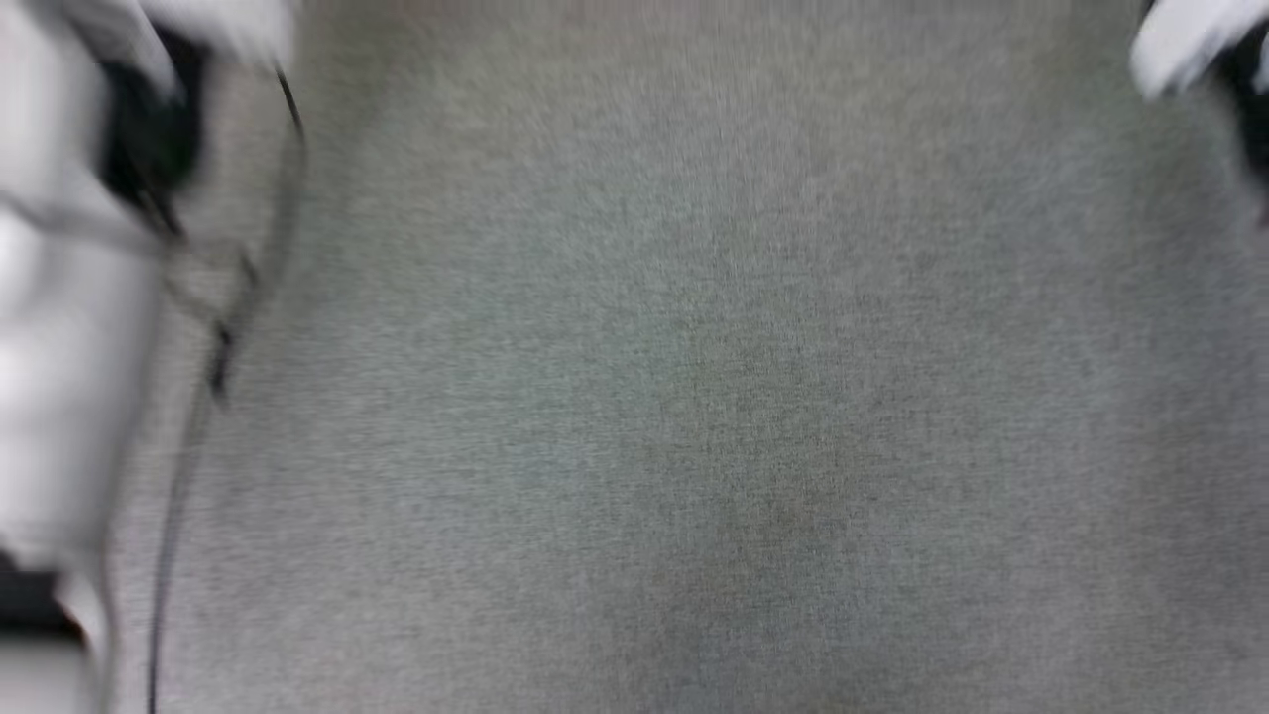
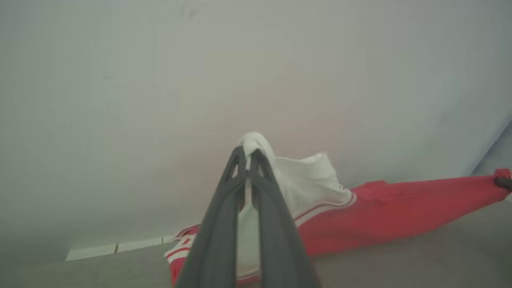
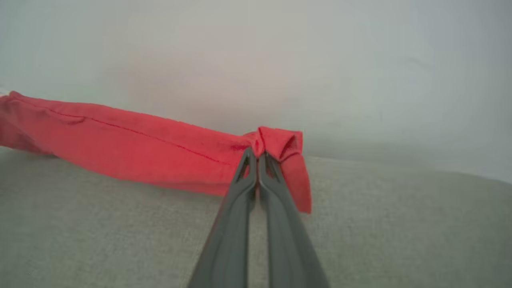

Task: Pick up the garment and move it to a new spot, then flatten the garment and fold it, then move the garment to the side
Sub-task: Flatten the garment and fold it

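My left gripper [image 2: 249, 154] is squeezed tight on the garment [image 2: 380, 212]. Its two dark fingers pinch a bunch of the white sleeve [image 2: 308, 180], and a little white lump pokes out past the tips. My right gripper [image 3: 258, 154] is squeezed tight too. It has a red corner of the garment, and a small red flap hangs down from that corner toward the gray surface [image 3: 400, 224].

The garment is up over the gray surface, pulled into a long red band from one gripper to the other. The white sleeve has red and white stripes along its edge. More stripes show on the low part of the garment, close to the gray surface. That low part hangs very near the gray surface, but I cannot tell if it touches.

From my head the gray surface looks blurry. My pale left arm [image 1: 59, 377] is over the left side of the gray surface, with a thin dark cable [image 1: 213, 367] beside it. A bit of my pale right arm [image 1: 1185, 40] is over the far right corner of the gray surface
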Tool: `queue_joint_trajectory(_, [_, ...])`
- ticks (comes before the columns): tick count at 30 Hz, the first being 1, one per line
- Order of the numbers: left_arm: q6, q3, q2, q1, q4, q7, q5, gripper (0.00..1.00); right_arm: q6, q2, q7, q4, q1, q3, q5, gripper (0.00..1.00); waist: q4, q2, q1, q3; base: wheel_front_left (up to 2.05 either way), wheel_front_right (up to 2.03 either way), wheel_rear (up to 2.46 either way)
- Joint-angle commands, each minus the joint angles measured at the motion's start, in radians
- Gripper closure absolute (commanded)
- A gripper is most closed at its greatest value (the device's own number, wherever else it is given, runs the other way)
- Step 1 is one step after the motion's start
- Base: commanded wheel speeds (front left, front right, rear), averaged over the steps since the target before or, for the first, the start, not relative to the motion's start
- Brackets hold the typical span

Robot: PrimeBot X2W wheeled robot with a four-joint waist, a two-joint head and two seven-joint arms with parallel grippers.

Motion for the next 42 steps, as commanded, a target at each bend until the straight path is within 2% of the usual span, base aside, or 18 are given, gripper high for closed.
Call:
queue_joint_trajectory(1, [0.002,-0.002,-0.01,0.07,-0.017,-0.009,-0.006,1.0,-0.001,-0.009,-0.01,0.012,0.044,0.006,0.016,1.0,0.018,0.0,-0.0001,-0.07,0.0,0.0,0.0])
queue_joint_trajectory(6, [0.02,-0.028,-0.006,0.352,-0.084,-0.013,-0.001,1.0,-0.001,-0.024,-0.025,0.038,0.207,0.031,0.096,1.0,0.035,0.0,-0.0001,-0.175,0.0,0.0,0.0])
queue_joint_trajectory(9, [0.027,-0.022,-0.001,0.509,-0.125,-0.014,-0.037,1.0,-0.001,-0.038,-0.017,0.028,0.305,0.057,0.153,1.0,0.043,0.0,-0.0001,-0.233,0.0,0.0,0.0])
queue_joint_trajectory(13, [0.027,-0.021,0.028,0.698,-0.193,-0.007,-0.088,1.0,-0.001,-0.068,-0.006,-0.004,0.427,0.091,0.216,1.0,0.05,0.0,-0.0001,-0.3,0.0,0.0,0.0])
queue_joint_trajectory(19, [0.05,-0.059,0.085,0.926,-0.323,0.048,-0.118,1.0,-0.001,-0.116,0.037,-0.058,0.611,0.115,0.305,1.0,0.062,0.0,-0.0001,-0.381,0.0,0.0,0.0])
queue_joint_trajectory(25, [0.088,-0.088,0.125,1.108,-0.444,0.107,-0.159,1.0,-0.001,-0.176,0.095,-0.146,0.788,0.121,0.409,1.0,0.062,0.0,-0.0001,-0.446,0.0,0.0,0.0])
queue_joint_trajectory(33, [0.155,-0.089,0.184,1.32,-0.593,0.138,-0.214,1.0,-0.001,-0.242,0.162,-0.283,0.976,0.098,0.461,1.0,0.045,0.0,-0.0001,-0.507,0.0,0.0,0.0])
queue_joint_trajectory(37, [0.174,-0.094,0.21,1.403,-0.66,0.151,-0.24,1.0,-0.001,-0.259,0.198,-0.349,1.065,0.072,0.458,1.0,0.043,0.0,-0.0001,-0.519,0.0,0.0,0.0])
queue_joint_trajectory(42, [0.172,-0.116,0.239,1.449,-0.716,0.164,-0.228,1.0,-0.001,-0.24,0.233,-0.424,1.155,0.016,0.454,1.0,0.044,0.0,-0.0001,-0.521,0.0,0.0,0.0])
